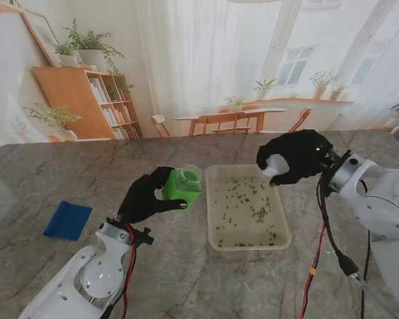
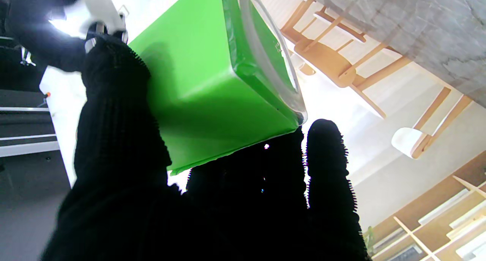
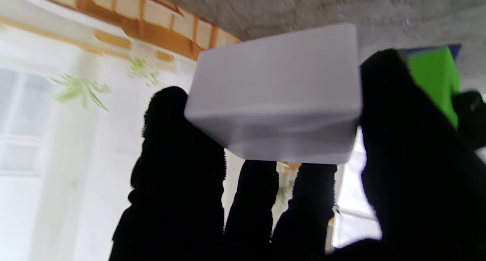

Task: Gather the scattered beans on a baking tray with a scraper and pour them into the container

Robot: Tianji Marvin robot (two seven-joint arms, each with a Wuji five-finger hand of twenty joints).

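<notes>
Left hand grips the green jar beside the tray; right hand clasps a white lid.

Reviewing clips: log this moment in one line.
left hand: holds green container | right hand: holds white lid | beans: scattered in tray

The left hand is raised over the table with fingers wrapped around a green container, while a white lid is clasped by the lifted right hand.
</notes>
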